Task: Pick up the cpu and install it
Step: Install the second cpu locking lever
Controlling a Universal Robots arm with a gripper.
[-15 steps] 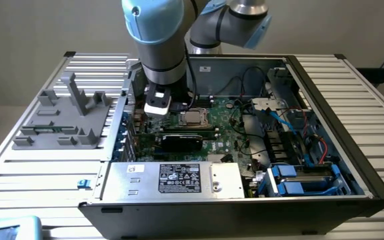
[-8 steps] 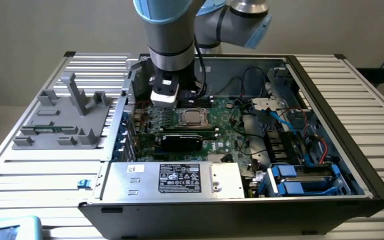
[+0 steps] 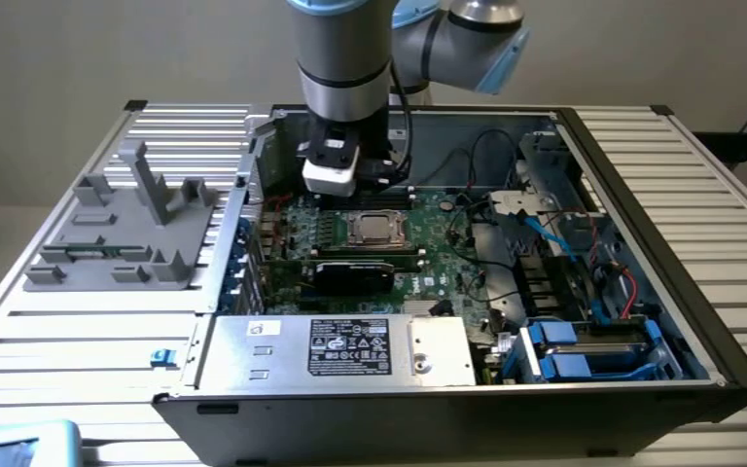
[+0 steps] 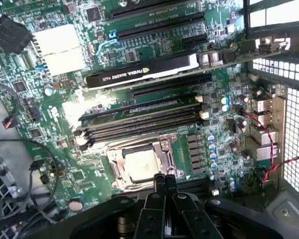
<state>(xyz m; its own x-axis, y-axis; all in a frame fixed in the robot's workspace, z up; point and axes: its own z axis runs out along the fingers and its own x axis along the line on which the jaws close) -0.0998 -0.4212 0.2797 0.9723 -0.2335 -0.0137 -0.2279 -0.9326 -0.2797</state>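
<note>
The cpu (image 3: 373, 229) is a small shiny square chip lying flat inside the metal-framed socket (image 3: 373, 211) on the green motherboard of the open computer case. In the wrist view the cpu (image 4: 141, 165) sits in the socket frame (image 4: 115, 164), just beyond the fingertips. My gripper (image 4: 165, 180) is shut, its two black fingers (image 4: 159, 185) pressed together with nothing between them. In the exterior view the arm's wrist (image 3: 345, 161) hangs over the back part of the motherboard, just behind the socket.
A black graphics card (image 4: 142, 72) and memory slots (image 4: 139, 119) lie beside the socket. Cables (image 3: 490, 156) run across the case's right half, with blue drive bays (image 3: 582, 355) and a power supply (image 3: 347, 345) in front. A grey fixture (image 3: 127, 229) stands on the slatted table at the exterior view's left.
</note>
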